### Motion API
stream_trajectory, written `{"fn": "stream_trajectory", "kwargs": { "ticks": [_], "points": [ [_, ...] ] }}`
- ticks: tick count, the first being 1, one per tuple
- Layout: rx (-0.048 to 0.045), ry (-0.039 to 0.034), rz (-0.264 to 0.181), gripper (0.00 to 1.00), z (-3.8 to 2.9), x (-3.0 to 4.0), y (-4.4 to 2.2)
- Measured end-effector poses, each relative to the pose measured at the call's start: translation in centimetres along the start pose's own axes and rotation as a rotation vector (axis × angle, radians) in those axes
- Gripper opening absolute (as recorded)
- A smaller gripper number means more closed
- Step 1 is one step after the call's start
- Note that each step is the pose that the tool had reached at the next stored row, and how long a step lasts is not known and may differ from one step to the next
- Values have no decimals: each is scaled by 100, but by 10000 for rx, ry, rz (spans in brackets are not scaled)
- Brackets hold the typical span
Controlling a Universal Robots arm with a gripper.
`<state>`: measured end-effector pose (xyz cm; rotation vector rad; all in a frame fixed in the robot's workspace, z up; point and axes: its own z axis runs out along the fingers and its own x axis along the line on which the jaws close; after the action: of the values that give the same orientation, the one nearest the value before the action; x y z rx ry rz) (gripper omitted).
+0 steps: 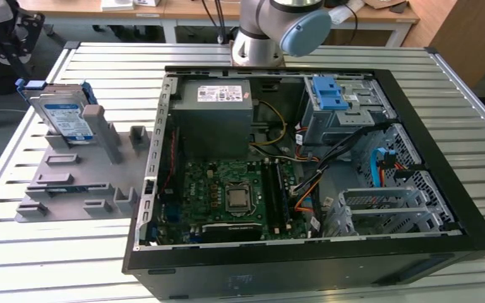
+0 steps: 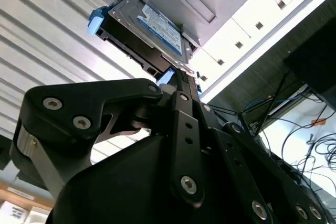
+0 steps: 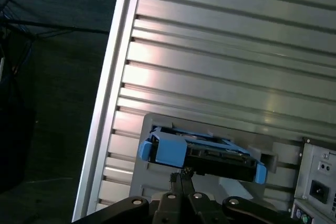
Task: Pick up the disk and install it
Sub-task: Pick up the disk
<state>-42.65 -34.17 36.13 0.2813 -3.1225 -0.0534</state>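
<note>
The disk (image 1: 65, 117) stands on edge in a grey holder (image 1: 74, 183) at the exterior view's left, its blue-and-white label facing out and a blue bracket around its edges. In both wrist views my gripper hangs above it and apart from it. The disk (image 2: 152, 27) lies beyond the gripper (image 2: 184, 80), whose fingers are shut together with nothing between them. In the first wrist view the gripper (image 3: 181, 176) points at the disk (image 3: 205, 153) sitting in the holder (image 3: 152, 182).
An open computer case (image 1: 470, 233) lies on the slatted metal table (image 1: 57, 265) to the exterior view's right of the holder. Inside are a grey power supply (image 1: 213, 110), a motherboard (image 1: 234, 196) and a metal cage with a blue latch (image 1: 335, 95). The arm's base (image 1: 264, 38) stands behind the case.
</note>
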Motion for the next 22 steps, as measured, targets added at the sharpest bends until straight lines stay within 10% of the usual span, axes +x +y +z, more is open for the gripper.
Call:
{"fn": "stream_trajectory", "kwargs": {
  "ticks": [22],
  "points": [
    [9,102,-2958,11,4,0,0]
  ]
}}
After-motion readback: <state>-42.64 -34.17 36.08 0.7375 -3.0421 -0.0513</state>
